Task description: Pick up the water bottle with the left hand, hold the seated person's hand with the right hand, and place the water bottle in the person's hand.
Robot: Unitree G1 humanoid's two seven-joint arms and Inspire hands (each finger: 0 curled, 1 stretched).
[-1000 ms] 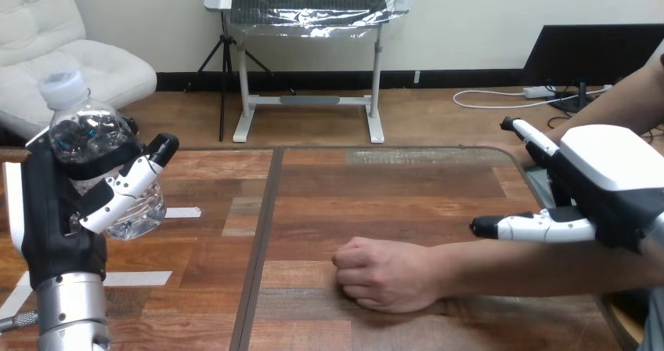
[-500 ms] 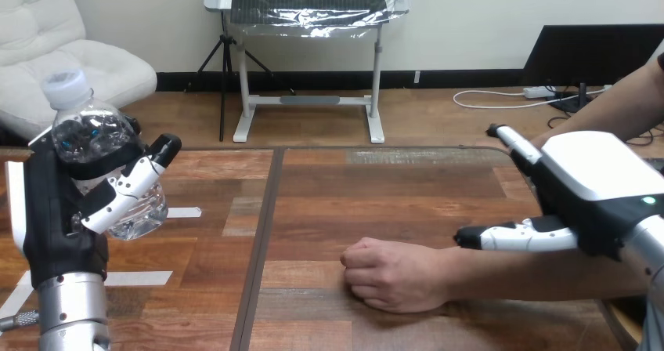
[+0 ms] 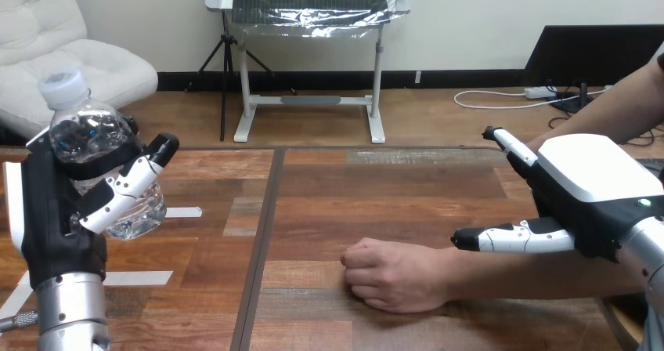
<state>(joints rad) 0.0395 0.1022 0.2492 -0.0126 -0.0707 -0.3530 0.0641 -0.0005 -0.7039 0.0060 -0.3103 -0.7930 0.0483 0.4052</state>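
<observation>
While our left hand (image 3: 56, 202) grips: fingers and thumb curled round the water bottle (image 3: 82, 128), held upright, cap up, off the table (image 3: 376, 186) above its left edge.
Our right hand (image 3: 599, 190): fingers straight, spread from the thumb (image 3: 505, 239), holding nothing, near the table's right edge over the person's forearm (image 3: 532, 276); we cannot tell whether the thumb touches it.
Person's hand (image 3: 391, 274): a closed fist resting on the table near its front edge, right of centre.
Relation that matters: the fist lies just past our right fingertips, toward the table's centre, with the forearm along the same line. Our right hand is far nearer; the bottle is well apart to the left.
Step, as we judge it: taking the person's hand; the fist must open before the bottle goes in.
</observation>
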